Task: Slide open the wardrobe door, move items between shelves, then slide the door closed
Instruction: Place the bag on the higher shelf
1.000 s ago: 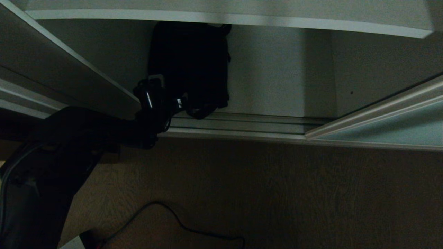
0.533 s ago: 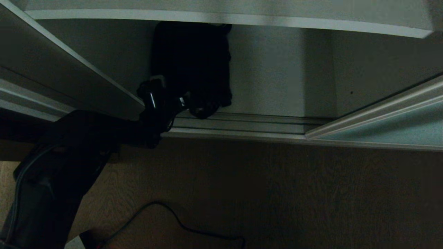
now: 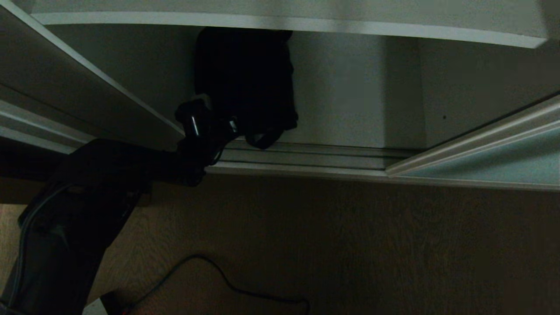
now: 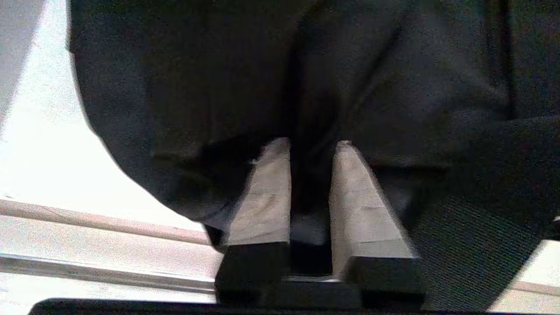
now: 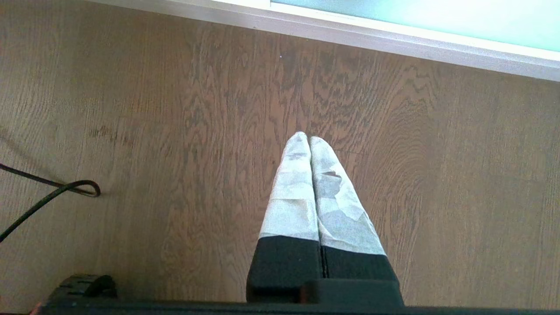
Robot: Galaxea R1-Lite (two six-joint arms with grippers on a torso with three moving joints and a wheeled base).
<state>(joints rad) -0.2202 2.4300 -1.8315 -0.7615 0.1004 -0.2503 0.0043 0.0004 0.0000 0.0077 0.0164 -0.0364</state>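
1. Head view: the left pincer [image 3: 245, 131] reaches into the wardrobe, at the lower edge of the black bag [image 3: 245, 78]. The bag stands on the bottom board, under the shelf [image 3: 284, 22]. The sliding door [image 3: 490, 164] stands at the right.
2. Left wrist view: the fingers [image 4: 267, 197] are nearly closed, pinching a fold of the bag [image 4: 183, 96].
3. Right wrist view: the right pincer [image 5: 309, 142] is fully closed, empty, above the wooden floor [image 5: 153, 131] near a cable [image 5: 52, 192].

Matt cloth bag [image 4: 183, 87] — floor [image 5: 175, 131] seemingly wood.
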